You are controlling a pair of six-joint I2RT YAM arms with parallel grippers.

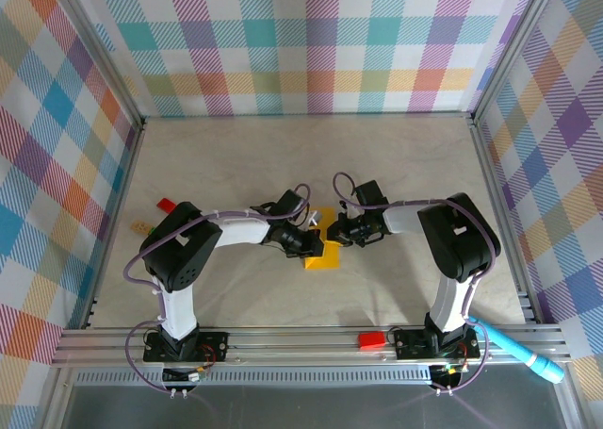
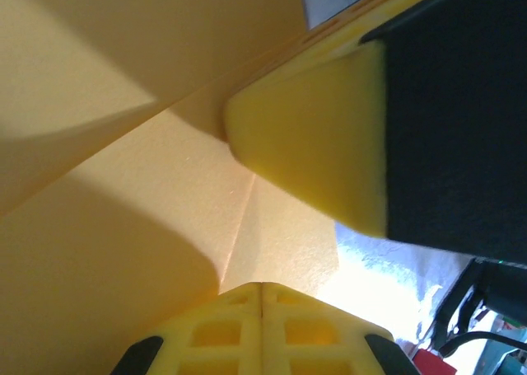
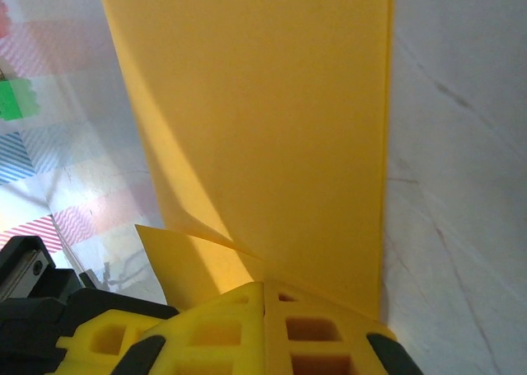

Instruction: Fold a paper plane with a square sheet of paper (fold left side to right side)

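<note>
yellow sheet [image 3: 263, 119]: mid left-to-right fold, probably
left tool [image 2: 262, 288]: pinched on sheet
right tool [image 3: 265, 286]: clamped on sheet too
next: needs edges matched, then crease pressed

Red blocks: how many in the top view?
2. Left red block on the table's left side; near red block on the front rail by the right arm's base. Arms may hide more.

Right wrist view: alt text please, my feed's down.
The square sheet of paper, yellow-orange, spans the middle, one layer curling up at lower left. The shut right gripper meets its near edge; pale table lies to the right.
</note>
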